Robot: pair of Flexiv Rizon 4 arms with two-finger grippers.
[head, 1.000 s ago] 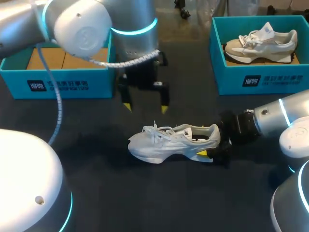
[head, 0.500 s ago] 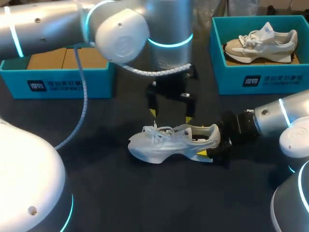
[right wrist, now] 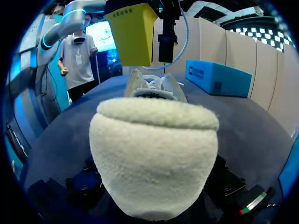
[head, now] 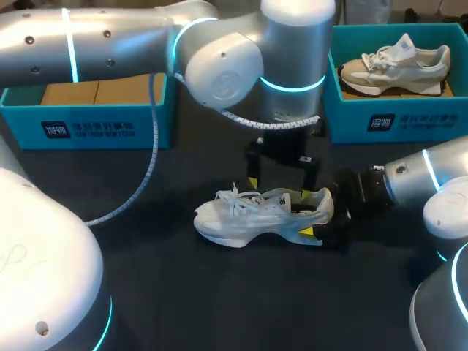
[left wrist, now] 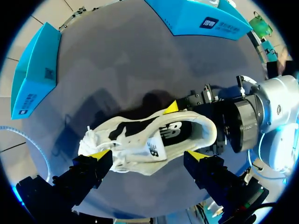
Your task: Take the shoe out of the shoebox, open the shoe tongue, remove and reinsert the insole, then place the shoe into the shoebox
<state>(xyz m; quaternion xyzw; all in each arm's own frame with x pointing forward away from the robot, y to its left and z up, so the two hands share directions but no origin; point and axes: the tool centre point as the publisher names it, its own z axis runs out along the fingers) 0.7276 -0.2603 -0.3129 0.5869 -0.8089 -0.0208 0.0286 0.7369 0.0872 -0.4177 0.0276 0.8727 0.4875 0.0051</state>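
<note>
A white shoe [head: 252, 216] lies on its sole on the dark table, toe pointing left. My right gripper [head: 322, 218] is shut on its heel, one yellow fingertip [head: 308, 232] against the near side. In the right wrist view the fuzzy heel [right wrist: 154, 158] fills the space between the fingers. My left gripper [head: 280, 188] hangs open just above the shoe's opening. In the left wrist view its gripper [left wrist: 148, 155] straddles the tongue and collar of the shoe [left wrist: 140, 140] without touching, and the right gripper [left wrist: 208, 122] holds the heel ahead.
A blue shoebox [head: 395, 121] at the back right holds a second, beige shoe [head: 395, 62]. Another blue box [head: 95, 124] with brown cardboard inside stands at the back left. My left arm stretches across the back of the table.
My left arm has swung right and come down, bringing its open gripper from beside the left box to just over the shoe's opening. The shoe and right gripper have not moved.
</note>
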